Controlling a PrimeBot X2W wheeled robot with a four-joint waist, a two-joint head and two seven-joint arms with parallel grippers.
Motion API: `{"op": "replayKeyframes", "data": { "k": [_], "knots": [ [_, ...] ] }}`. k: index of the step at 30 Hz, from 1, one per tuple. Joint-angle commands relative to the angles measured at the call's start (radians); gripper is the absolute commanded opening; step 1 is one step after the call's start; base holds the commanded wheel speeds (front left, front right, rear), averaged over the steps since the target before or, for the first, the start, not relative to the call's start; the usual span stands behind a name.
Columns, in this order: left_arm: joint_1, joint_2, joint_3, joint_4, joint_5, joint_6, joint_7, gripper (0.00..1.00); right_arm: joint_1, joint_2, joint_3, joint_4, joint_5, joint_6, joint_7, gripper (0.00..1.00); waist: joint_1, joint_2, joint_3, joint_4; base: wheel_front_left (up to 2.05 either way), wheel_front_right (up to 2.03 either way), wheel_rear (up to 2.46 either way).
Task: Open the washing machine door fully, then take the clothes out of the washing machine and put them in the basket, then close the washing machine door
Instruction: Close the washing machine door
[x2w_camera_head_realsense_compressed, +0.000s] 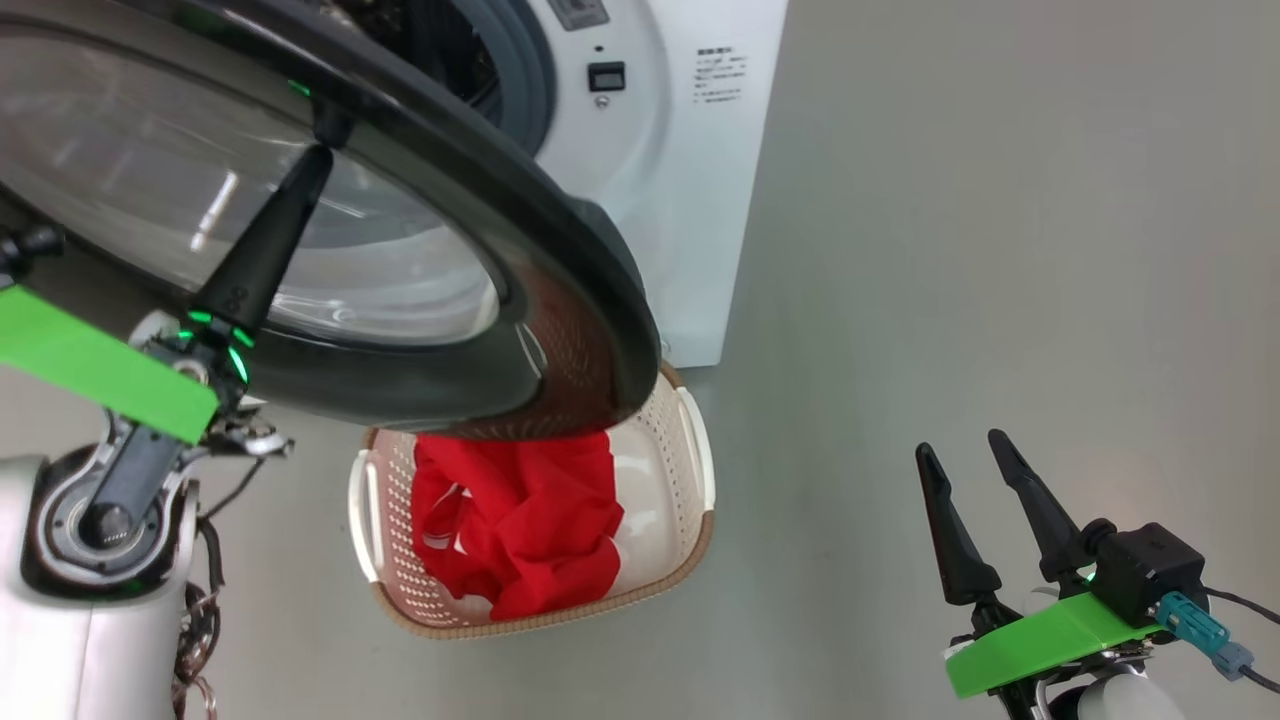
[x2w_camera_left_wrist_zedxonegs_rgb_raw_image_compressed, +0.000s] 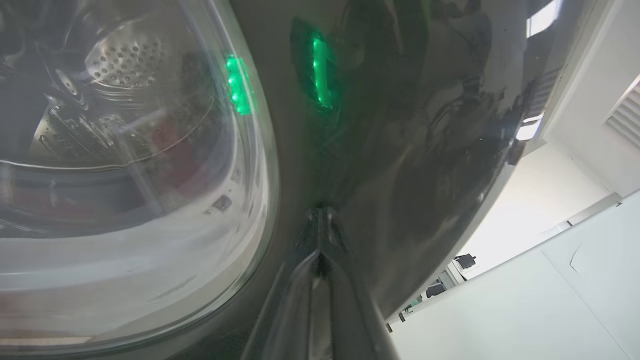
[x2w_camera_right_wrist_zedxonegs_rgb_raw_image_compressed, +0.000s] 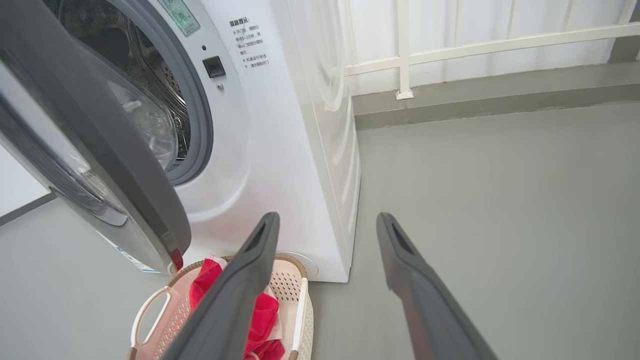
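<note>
**Head view.** The large round washing machine door (x2w_camera_head_realsense_compressed: 560, 260), a glossy black rim around a bulging clear glass window, stands swung open across the upper left. Behind it is the big white boxy washing machine (x2w_camera_head_realsense_compressed: 680, 200). The left gripper (x2w_camera_head_realsense_compressed: 325, 140) has its two dark fingers pressed together and empty, with the tips against the door's rim. Below the door's lower edge, the small cream perforated plastic basket (x2w_camera_head_realsense_compressed: 690, 470) with a brown woven-look rim sits on the grey floor (x2w_camera_head_realsense_compressed: 1000, 250), just beside the machine's front. The bright red fabric clothes (x2w_camera_head_realsense_compressed: 520, 520) with white trim lie bunched inside the basket. The door hides the basket's far end. The right gripper (x2w_camera_head_realsense_compressed: 962, 445) hangs at the lower right with its fingers apart, holding nothing, well apart from the basket.

**Left wrist view.** The joined fingers touch the black rim, which mirrors green lights. This view adds the perforated steel drum (x2w_camera_left_wrist_zedxonegs_rgb_raw_image_compressed: 125, 60), seen through the glass.

**Right wrist view.** The spread fingers point toward the floor beside the machine. This view adds the grey rubber ring (x2w_camera_right_wrist_zedxonegs_rgb_raw_image_compressed: 200, 125) around the opening, the small printed labels (x2w_camera_right_wrist_zedxonegs_rgb_raw_image_compressed: 250, 42) and a white railing (x2w_camera_right_wrist_zedxonegs_rgb_raw_image_compressed: 405, 50) behind the machine. The basket's white handle also shows here.
</note>
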Motion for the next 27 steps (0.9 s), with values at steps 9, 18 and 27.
{"op": "replayKeyframes", "data": {
  "k": [9, 18, 27],
  "knots": [
    [-0.105, 0.123, -0.116, 0.031, 0.067, -0.006, -0.216, 0.0, -0.03, -0.007, 0.026, -0.029, 0.02, 0.007, -0.006, 1.0, 0.0, -0.0001, 0.025, -0.047, 0.0, 0.0, 0.0],
    [-0.187, 0.223, -0.309, 0.094, 0.108, -0.006, -0.452, 0.0, -0.04, -0.007, 0.025, -0.035, 0.029, 0.007, -0.006, 1.0, 0.0, -0.0001, 0.048, -0.071, 0.0, 0.0, 0.0],
    [-0.318, 0.305, -0.47, 0.2, 0.11, -0.006, -0.623, 0.0, -0.06, -0.007, 0.026, -0.042, 0.041, 0.007, -0.006, 1.0, 0.0, -0.0001, 0.084, -0.093, 0.0, 0.0, 0.0]
  ]
}}
